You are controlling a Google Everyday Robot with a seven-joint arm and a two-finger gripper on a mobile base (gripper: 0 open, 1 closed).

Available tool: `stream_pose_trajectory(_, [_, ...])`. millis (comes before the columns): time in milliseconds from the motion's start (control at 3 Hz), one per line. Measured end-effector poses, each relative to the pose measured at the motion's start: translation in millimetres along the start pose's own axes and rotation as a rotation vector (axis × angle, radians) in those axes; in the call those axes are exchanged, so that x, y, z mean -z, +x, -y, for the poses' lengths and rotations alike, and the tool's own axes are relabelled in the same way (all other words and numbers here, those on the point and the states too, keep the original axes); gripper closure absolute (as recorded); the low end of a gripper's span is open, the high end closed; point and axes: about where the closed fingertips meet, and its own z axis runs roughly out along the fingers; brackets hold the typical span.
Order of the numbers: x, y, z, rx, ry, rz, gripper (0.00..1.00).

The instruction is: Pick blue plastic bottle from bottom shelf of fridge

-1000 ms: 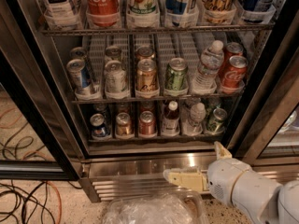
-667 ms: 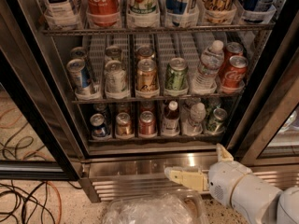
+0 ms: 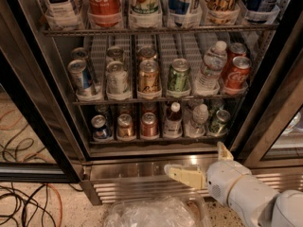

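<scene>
The fridge (image 3: 124, 170) stands open in front of me. On its bottom shelf (image 3: 158, 139) the blue plastic bottle (image 3: 173, 120), dark-bodied with a white cap, stands upright in the fourth lane from the left. A red can (image 3: 148, 125) is to its left and a clear water bottle (image 3: 197, 120) to its right. My gripper (image 3: 201, 163) is open and empty. It hangs in front of the steel base, below the bottom shelf and to the right of the bottle, with one pale finger (image 3: 182, 174) pointing left.
The shelf above holds cans and a larger clear water bottle (image 3: 209, 68). The bottom shelf also holds a blue can (image 3: 100, 126), a copper can (image 3: 125, 126) and a green can (image 3: 219, 121). A clear plastic tub (image 3: 154, 213) sits on the floor below. Cables (image 3: 23, 202) lie at the lower left.
My gripper has shifted slightly in front of the steel base. Everything on the shelves has stayed in place.
</scene>
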Motion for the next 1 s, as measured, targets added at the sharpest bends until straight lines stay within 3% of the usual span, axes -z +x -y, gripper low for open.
stream_pose_trajectory(333, [1,-9,25,0.101,0.109,0.095,0.00])
stream_pose_trajectory(667, [-25,-42,4,0.233,0.124,0.211,0.00])
stream_pose_trajectory(1000, [-31,-52,9,0.224,0.156,0.261,0.00])
